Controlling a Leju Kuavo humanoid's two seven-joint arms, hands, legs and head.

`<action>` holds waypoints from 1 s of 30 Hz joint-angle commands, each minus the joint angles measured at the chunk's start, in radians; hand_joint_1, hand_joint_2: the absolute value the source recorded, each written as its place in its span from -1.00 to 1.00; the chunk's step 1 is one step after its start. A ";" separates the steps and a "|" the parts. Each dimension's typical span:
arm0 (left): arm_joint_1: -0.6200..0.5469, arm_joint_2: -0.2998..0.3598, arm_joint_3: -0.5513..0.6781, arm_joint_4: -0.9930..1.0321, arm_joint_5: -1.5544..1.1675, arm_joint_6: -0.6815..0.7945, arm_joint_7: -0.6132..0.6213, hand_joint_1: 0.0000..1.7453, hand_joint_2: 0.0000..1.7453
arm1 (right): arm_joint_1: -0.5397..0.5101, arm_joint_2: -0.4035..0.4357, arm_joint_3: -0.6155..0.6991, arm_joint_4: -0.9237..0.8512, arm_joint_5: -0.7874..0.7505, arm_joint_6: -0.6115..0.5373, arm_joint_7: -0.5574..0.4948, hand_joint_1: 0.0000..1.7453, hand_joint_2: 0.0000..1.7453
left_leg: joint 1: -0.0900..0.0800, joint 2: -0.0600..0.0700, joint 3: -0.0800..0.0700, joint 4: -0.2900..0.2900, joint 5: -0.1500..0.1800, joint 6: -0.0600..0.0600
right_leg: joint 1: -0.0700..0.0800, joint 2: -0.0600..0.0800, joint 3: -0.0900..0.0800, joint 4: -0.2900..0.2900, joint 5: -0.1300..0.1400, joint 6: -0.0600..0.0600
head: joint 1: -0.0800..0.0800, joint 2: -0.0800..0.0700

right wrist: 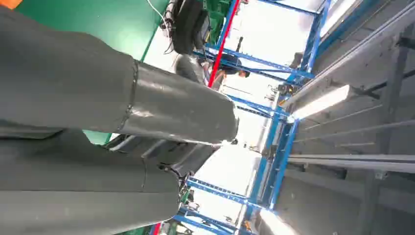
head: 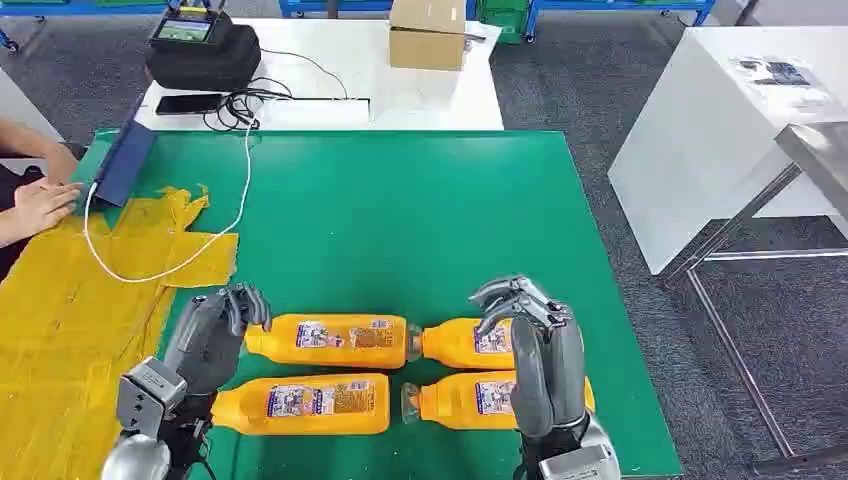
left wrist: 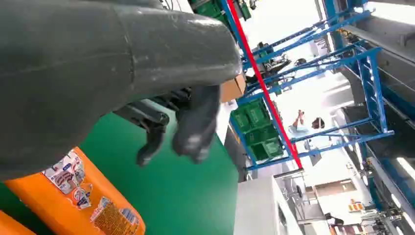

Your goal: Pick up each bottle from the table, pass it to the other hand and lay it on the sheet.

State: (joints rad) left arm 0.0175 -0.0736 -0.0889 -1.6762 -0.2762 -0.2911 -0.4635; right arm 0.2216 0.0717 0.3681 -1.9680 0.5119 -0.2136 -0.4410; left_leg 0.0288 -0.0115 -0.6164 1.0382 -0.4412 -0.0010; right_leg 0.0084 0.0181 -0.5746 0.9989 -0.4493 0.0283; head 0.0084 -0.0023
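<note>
On the green worktop in front of me lie four orange bottles in two rows of two, caps pointing left: far-left bottle, near-left bottle, far-right bottle and near-right bottle. None lies on the yellow sheet, which covers the worktop's left side; a person's hand rests at its far edge. My left hand hovers near the neck of the far-left bottle, fingers curled, holding nothing; it does not touch the bottle. My right hand hovers over the two right bottles, fingers bent downward and apart, empty. Judged step: the first pick, not yet made. Recommendation: close the right hand around the body of the far-right bottle, at the label rather than the narrow neck, since the smooth round plastic may roll or slip. Lift clear of the neighbouring bottles before presenting it to the left hand.
</note>
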 commanded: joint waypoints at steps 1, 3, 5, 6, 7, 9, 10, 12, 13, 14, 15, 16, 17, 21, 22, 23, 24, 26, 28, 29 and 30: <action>-0.034 -0.200 -0.021 -0.001 0.224 0.165 -0.062 1.00 -1.00 | -0.006 0.063 -0.188 0.159 -0.199 0.090 -0.055 1.00 -1.00 | -0.001 0.000 0.004 -0.003 0.001 0.002 | -0.001 -0.002 0.003 -0.002 0.000 0.001 | 0.000 0.000; -0.034 -0.200 -0.021 -0.001 0.224 0.165 -0.062 1.00 -1.00 | -0.006 0.063 -0.188 0.159 -0.199 0.090 -0.055 1.00 -1.00 | -0.001 0.000 0.001 -0.001 0.000 0.001 | 0.000 -0.001 0.001 -0.001 0.000 0.001 | 0.000 0.000; -0.034 -0.200 -0.021 -0.001 0.224 0.165 -0.062 1.00 -1.00 | -0.006 0.063 -0.188 0.159 -0.199 0.090 -0.055 1.00 -1.00 | -0.001 0.000 0.002 -0.002 0.000 0.002 | -0.001 -0.001 0.002 -0.001 0.000 0.001 | 0.000 0.000; -0.034 -0.200 -0.021 -0.001 0.224 0.165 -0.062 1.00 -1.00 | -0.006 0.063 -0.188 0.159 -0.199 0.090 -0.055 1.00 -1.00 | -0.001 0.000 0.002 -0.001 0.000 0.001 | 0.000 -0.001 0.002 -0.001 0.000 0.001 | 0.000 0.000; -0.034 -0.200 -0.021 -0.001 0.224 0.165 -0.062 1.00 -1.00 | -0.006 0.063 -0.188 0.159 -0.199 0.090 -0.055 1.00 -1.00 | -0.001 0.000 0.004 -0.003 0.001 0.002 | -0.001 -0.002 0.003 -0.003 0.000 0.001 | 0.000 0.000; -0.038 -0.194 -0.023 0.007 0.225 0.171 -0.059 1.00 -1.00 | -0.007 0.066 -0.188 0.160 -0.196 0.089 -0.055 1.00 -1.00 | 0.000 -0.003 0.001 -0.001 0.001 0.003 | 0.000 -0.005 0.003 -0.002 0.000 0.002 | 0.000 0.000; -0.038 -0.194 -0.023 0.007 0.225 0.171 -0.059 1.00 -1.00 | -0.007 0.066 -0.188 0.160 -0.196 0.089 -0.055 1.00 -1.00 | -0.001 -0.004 0.003 -0.003 0.001 0.004 | -0.001 -0.007 0.005 -0.004 0.000 0.003 | -0.001 0.000; -0.044 -0.182 -0.026 0.020 0.227 0.180 -0.056 0.02 -1.00 | -0.011 0.070 -0.185 0.163 -0.198 0.104 -0.047 -1.00 -1.00 | -0.001 -0.003 0.002 -0.002 0.001 0.003 | -0.001 -0.005 0.003 -0.003 0.000 0.002 | 0.000 0.000; -0.046 -0.178 -0.023 0.027 0.229 0.181 -0.057 0.02 -1.00 | -0.013 0.072 -0.183 0.164 -0.197 0.105 -0.046 -1.00 -1.00 | -0.002 -0.003 0.005 -0.004 0.001 0.003 | -0.001 -0.004 0.005 -0.004 0.001 0.002 | 0.000 0.000; -0.048 -0.175 -0.021 0.032 0.232 0.182 -0.059 0.02 -1.00 | -0.013 0.074 -0.181 0.163 -0.196 0.105 -0.045 -1.00 -1.00 | -0.002 -0.003 0.004 -0.004 0.001 0.003 | -0.002 -0.004 0.005 -0.003 0.001 0.002 | 0.000 0.000; -0.049 -0.172 -0.017 0.035 0.235 0.182 -0.062 0.02 -1.00 | -0.013 0.075 -0.179 0.160 -0.194 0.105 -0.043 -1.00 -1.00 | -0.002 0.000 0.003 -0.003 0.001 0.002 | -0.001 -0.001 0.003 -0.003 0.001 0.001 | 0.000 0.000; -0.053 -0.169 -0.014 0.046 0.231 0.187 -0.047 -1.00 -1.00 | -0.017 0.062 -0.173 0.166 -0.185 0.124 0.009 -1.00 -1.00 | -0.001 -0.002 0.001 -0.002 0.000 0.001 | 0.000 -0.001 0.002 -0.002 0.001 0.001 | 0.000 0.000; -0.057 -0.168 -0.011 0.056 0.238 0.184 -0.042 -1.00 -1.00 | -0.024 0.049 -0.166 0.173 -0.176 0.133 0.015 -1.00 -1.00 | -0.002 -0.001 0.003 -0.004 0.001 0.002 | -0.001 -0.002 0.003 -0.003 0.001 0.001 | 0.000 0.000; -0.059 -0.167 0.004 0.071 0.247 0.182 -0.043 -1.00 -1.00 | -0.065 0.029 -0.144 0.221 -0.109 0.142 0.076 -1.00 -1.00 | -0.002 0.001 0.006 -0.005 0.002 0.002 | -0.001 -0.002 0.005 -0.004 0.002 0.001 | 0.000 0.000; -0.059 -0.168 0.007 0.069 0.248 0.182 -0.043 -1.00 -1.00 | -0.070 0.029 -0.139 0.225 -0.098 0.141 0.085 -1.00 -1.00 | -0.001 0.003 0.004 -0.003 0.001 0.002 | 0.000 0.001 0.003 -0.003 0.002 0.001 | 0.000 0.000; -0.059 -0.170 0.009 0.068 0.248 0.181 -0.043 -1.00 -1.00 | -0.075 0.030 -0.132 0.228 -0.084 0.139 0.095 -1.00 -1.00 | -0.002 0.004 0.005 -0.005 0.001 0.003 | 0.000 0.000 0.004 -0.004 0.002 0.002 | 0.000 0.000; -0.059 -0.172 0.010 0.068 0.246 0.179 -0.042 -1.00 -1.00 | -0.083 0.028 -0.121 0.235 -0.076 0.145 0.115 -1.00 1.00 | -0.001 0.003 0.004 -0.003 0.001 0.002 | 0.001 0.000 0.003 -0.003 0.001 0.001 | 0.000 0.000; -0.063 -0.174 0.004 0.076 0.233 0.179 -0.035 -1.00 -1.00 | -0.111 0.015 -0.092 0.277 -0.047 0.175 0.186 -1.00 1.00 | -0.001 0.002 0.003 -0.003 0.001 0.002 | 0.000 -0.001 0.003 -0.003 0.001 0.001 | 0.000 0.000; -0.081 -0.174 -0.004 0.095 0.228 0.178 -0.026 -1.00 -1.00 | -0.182 -0.061 -0.003 0.370 0.050 0.266 0.292 -1.00 1.00 | -0.001 0.003 0.006 -0.006 0.001 0.003 | 0.000 0.000 0.005 -0.004 0.002 0.002 | 0.000 0.000; -0.108 -0.175 -0.015 0.126 0.229 0.173 -0.024 -1.00 -1.00 | -0.241 -0.120 0.043 0.452 0.105 0.285 0.350 -1.00 1.00 | 0.001 0.004 0.003 -0.003 0.001 0.002 | 0.001 0.001 0.003 -0.003 0.002 0.001 | 0.000 0.000; -0.133 -0.184 -0.016 0.154 0.239 0.175 -0.011 -1.00 -1.00 | -0.312 -0.116 0.069 0.571 0.132 0.290 0.360 -1.00 1.00 | 0.000 0.006 0.006 -0.005 0.002 0.003 | 0.000 0.003 0.005 -0.005 0.003 0.002 | 0.000 0.000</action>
State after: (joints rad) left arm -0.0106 -0.2430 -0.0916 -1.6671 -0.0374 -0.1114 -0.5043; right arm 0.1665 0.1172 0.2467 -1.8056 0.4721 -0.0413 -0.2691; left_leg 0.0303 -0.0103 -0.6172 1.0377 -0.4410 -0.0013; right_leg 0.0096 0.0183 -0.5746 0.9990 -0.4490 0.0286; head 0.0084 -0.0023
